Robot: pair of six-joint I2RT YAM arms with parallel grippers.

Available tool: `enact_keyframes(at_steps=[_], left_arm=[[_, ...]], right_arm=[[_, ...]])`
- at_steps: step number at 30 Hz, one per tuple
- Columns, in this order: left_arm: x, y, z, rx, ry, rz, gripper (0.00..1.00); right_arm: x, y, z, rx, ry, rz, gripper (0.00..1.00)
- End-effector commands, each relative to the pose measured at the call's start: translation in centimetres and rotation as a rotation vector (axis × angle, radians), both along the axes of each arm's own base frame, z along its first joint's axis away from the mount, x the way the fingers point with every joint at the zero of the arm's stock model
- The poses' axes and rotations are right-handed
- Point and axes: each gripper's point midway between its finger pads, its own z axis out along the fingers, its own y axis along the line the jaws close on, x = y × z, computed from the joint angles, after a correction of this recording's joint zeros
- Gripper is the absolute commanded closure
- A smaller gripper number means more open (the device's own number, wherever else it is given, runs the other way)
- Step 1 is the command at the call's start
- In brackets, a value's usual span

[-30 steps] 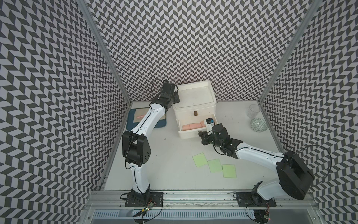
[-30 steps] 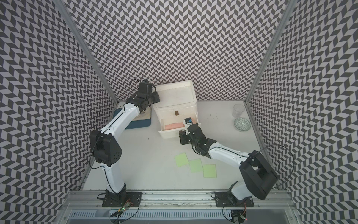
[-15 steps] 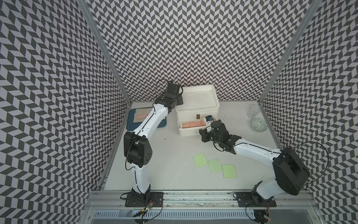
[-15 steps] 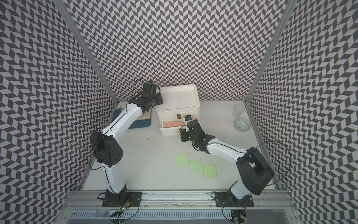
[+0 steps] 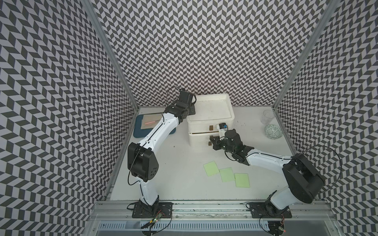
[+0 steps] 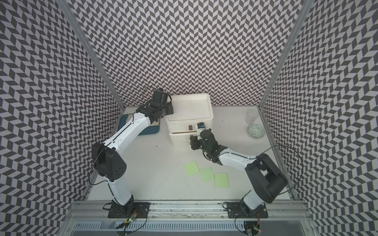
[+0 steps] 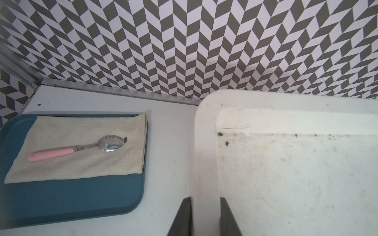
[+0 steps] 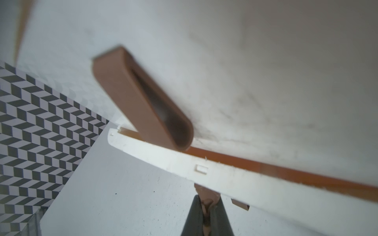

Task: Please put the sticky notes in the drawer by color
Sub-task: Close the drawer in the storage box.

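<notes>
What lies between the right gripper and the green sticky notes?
Bare tabletop only, between the right gripper and the green sticky notes, in both top views.

You're reading everything off the drawer [image 5: 201, 127].
You have the sticky notes [image 5: 227, 174] before it, tray [image 5: 138, 131] left, glass [image 5: 268, 116] and bowl [image 5: 273, 132] well right.

Three green sticky notes [image 5: 226, 174] flat in row; white drawer [image 5: 199, 127] slightly ajar.

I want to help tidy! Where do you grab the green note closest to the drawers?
Probably pinch the green note by the edge facing away from the next note, coming down from above: it lies flat on the table, and that edge is free.
</notes>
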Motion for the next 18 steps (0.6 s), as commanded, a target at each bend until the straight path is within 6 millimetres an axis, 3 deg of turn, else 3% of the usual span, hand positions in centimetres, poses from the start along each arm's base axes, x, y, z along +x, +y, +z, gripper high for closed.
enact_keyframes(at_steps=[1,4,13,18], left_arm=[[-5.0,-3.5,-0.9,-0.061,0.143,-0.188,0.95],[-5.2,-3.9,-1.0,-0.063,0.146,-0.198,0.94],[-5.7,-3.5,-0.2,-0.051,0.134,-0.202,0.89],[-5.8,-3.1,0.9,-0.047,0.102,-0.195,0.83]], right_arm=[[3.2,-1.4,9.9,0.263,-0.311,-0.154,0.90],[3.2,-1.2,9.3,0.306,-0.306,-0.161,0.88],[1.7,-2.3,8.2,0.302,-0.326,-0.212,0.65],[-0.9,-3.2,9.0,0.277,-0.316,-0.176,0.60]])
